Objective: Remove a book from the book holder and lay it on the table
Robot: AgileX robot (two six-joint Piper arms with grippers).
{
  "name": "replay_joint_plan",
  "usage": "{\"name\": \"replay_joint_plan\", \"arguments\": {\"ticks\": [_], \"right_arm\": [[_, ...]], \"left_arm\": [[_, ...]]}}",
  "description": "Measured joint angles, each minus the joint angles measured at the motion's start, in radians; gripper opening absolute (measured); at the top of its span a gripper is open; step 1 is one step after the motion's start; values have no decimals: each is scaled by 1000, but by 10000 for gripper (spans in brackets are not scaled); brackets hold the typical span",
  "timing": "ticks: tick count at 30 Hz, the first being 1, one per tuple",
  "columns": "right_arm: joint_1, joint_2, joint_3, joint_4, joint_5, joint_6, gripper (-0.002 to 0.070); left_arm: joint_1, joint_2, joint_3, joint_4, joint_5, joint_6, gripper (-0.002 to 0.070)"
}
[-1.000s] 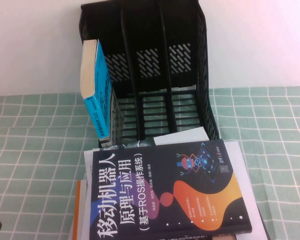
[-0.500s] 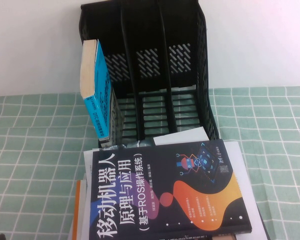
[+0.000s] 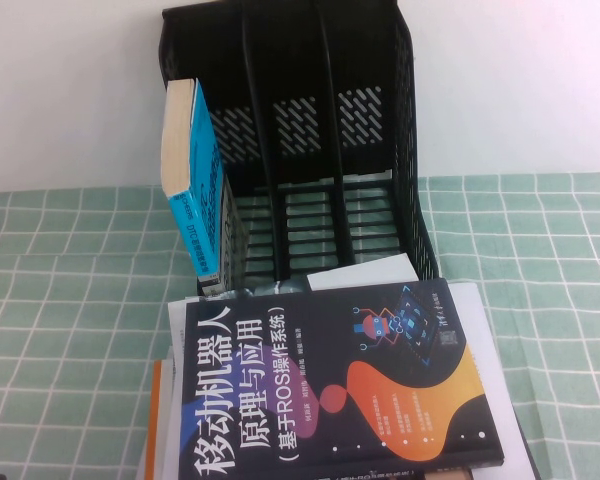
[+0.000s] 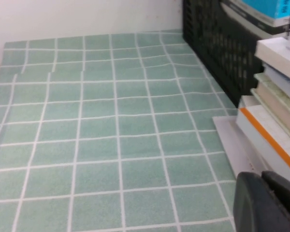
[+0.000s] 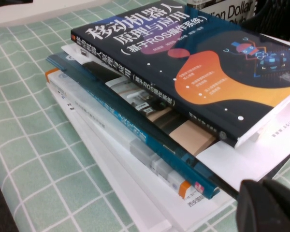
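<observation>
Although only a dark corner of each shows in its own wrist view, the left end effector (image 4: 266, 203) sits low over the worktop (image 3: 60, 300) beside the left side of the stack of books, and the right end effector (image 5: 268, 208) sits beside the stack's right side; how far either is open cannot be told. The book (image 3: 330, 380) lies flat, cover up, on top of the stack (image 5: 130, 145) at the near edge, its long axis running left to right. The book holder (image 3: 290, 150) stands just behind it toward the far edge. A blue-spined book (image 3: 195, 190) leans upright against the holder's left side. The stack's lower edge is cut off.
</observation>
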Motion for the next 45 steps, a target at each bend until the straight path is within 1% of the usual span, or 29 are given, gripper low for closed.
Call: {"name": "replay_joint_plan", "arguments": {"ticks": [3,5,9,36,38,40,42,45], "right_arm": [[0,0,2,0,0,-2,-1],[0,0,2,0,2,-2,-1],[0,0,2,0,2,-2,-1],[0,0,2,0,2,-2,-1],[-6,0,5,-22,-8,-2,-1],[-24,0,15,-104,-48,0,-1],[-68,0,38,-221,-113,26,-1],[-203,-13,69,-293,-198,104,-1]], "left_arm": [[0,0,0,90,-6,-106,-3],[0,0,0,137,-9,-151,-3],[0,0,0,173,-9,-183,-3],[0,0,0,193,-9,-192,-3],[0,0,0,193,-9,-192,-3],[0,0,0,193,-9,-192,-2],[0,0,0,193,-9,-192,-3],[0,0,0,193,-9,-192,-3]]}}
